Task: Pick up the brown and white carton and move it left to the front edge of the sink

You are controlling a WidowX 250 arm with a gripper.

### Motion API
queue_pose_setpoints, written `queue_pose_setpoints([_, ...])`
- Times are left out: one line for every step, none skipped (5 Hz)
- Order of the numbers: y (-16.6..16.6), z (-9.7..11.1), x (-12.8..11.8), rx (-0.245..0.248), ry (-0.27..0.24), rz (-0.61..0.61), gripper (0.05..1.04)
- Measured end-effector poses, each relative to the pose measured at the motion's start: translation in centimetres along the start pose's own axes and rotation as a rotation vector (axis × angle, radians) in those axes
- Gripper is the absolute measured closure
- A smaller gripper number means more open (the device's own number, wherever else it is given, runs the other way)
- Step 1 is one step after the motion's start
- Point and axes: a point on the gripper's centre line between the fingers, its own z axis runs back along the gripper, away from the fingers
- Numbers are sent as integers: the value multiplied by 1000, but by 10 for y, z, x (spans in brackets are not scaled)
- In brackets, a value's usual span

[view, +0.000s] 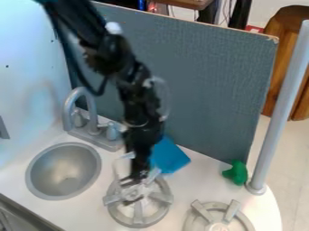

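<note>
Your black robot arm (129, 81) slants in from the upper left of the frame and hangs over a white toy-kitchen worktop (199, 180), its pincer (134, 187) at the gray left burner (138, 220), bottom center. Blur hides the pincer's exact state; you cannot tell whether it is wide or narrow, or whether it touches the burner. A thin, pale outline (115, 166) shows beside the lower arm, too blurred to name.

Just behind that burner, a flat blue piece (170, 156) lies at the center of the frame, partly hidden by the arm and near the foot of a tall gray panel (205, 81). To your left, the round silver sink (63, 171) is set into the worktop, with a gray curved faucet (67, 104) and its 2 handles behind it. A pale blue-white wall (30, 76) rises along the left side.

At lower right, a small green object (236, 173) sits between the panel's lower right corner and the base of a gray pole (280, 113), which leans up toward the right edge of the frame. In front of them, cut off by the bottom edge, is burner number 2 (198, 222), gray with raised arms like the 1 under your pincer. Beyond the panel, brown wooden furniture (280, 45) stands on a pale floor (289, 144) at upper right.
</note>
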Motion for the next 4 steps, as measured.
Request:
queue_pose_setpoints([17, -6, -22, 44, -6, 89, 243])
queue_pose_setpoints([27, -22, -37, 67, 7, 138, 242])
queue_pose_setpoints([33, -27, -46, 100, -13, 167, 243])
queue_pose_setpoints([40, -35, -53, 131, -3, 199, 243])
